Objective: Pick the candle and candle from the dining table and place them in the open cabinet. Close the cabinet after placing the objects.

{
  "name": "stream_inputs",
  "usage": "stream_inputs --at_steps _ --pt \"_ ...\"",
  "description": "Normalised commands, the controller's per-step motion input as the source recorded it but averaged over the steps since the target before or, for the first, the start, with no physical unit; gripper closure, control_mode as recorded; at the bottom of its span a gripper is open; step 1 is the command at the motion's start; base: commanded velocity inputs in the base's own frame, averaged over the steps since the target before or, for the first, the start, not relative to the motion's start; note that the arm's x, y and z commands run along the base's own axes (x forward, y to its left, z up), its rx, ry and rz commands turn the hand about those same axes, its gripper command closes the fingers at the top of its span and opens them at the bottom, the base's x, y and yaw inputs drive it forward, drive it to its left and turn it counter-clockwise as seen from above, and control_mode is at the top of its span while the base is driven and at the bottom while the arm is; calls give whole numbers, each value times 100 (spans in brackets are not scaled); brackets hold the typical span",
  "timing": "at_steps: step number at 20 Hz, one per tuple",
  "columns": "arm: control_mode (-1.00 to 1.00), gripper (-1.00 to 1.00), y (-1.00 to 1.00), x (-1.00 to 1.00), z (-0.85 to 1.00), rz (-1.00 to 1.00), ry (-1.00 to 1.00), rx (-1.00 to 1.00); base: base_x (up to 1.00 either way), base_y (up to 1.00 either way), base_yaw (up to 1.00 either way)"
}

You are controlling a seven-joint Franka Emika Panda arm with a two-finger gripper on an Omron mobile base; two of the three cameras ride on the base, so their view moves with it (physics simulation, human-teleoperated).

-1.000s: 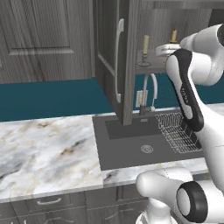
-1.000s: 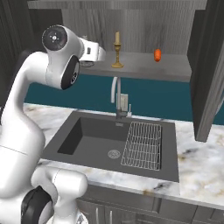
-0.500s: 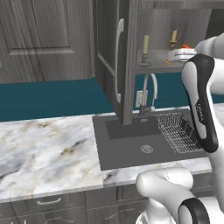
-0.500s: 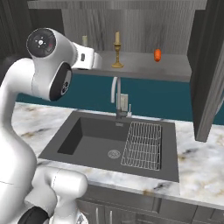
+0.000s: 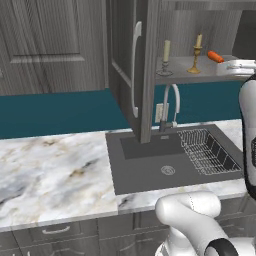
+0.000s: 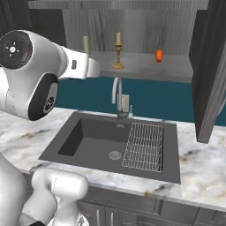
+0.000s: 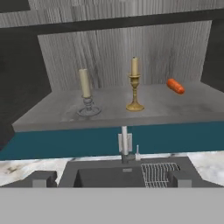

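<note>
Both candles sat upright on the open cabinet [image 7: 183, 111] shelf: grey candle [image 7: 86, 94] left, brass candle [image 7: 134, 85] beside it. Gripper [image 7: 109, 179] was spread wide and empty, back from the shelf over the sink [image 7: 127, 175].

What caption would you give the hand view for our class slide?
Both candles, grey-holder candle and brass-holder candle, stand on the open cabinet shelf beside an orange-red object, above the sink.

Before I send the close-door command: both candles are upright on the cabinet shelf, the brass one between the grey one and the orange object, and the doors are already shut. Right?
Not quite. The doors are not shut: the left cabinet door stands open, as the left base view shows. The rest holds: the grey candle and brass candle stand upright on the shelf, the brass one between the grey one and the orange object.
</note>
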Motion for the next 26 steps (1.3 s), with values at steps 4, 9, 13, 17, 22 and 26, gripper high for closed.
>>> stream_inputs --at_steps 4,9,13,17,22,26 --pt "-100 -100 -3 -97 18 -4 -4 0 0 0 0" --pt "-100 -100 0 -90 31 -13 -7 -3 0 0 0" --pt "-100 -100 0 -76 15 -22 -12 -2 0 0 0" --pt "-100 -100 18 -72 1 -22 -11 -1 0 0 0" --pt "-100 -100 59 -81 5 -4 -10 -1 0 0 0" --pt "-100 -100 34 -99 21 0 -8 0 0 0 0"
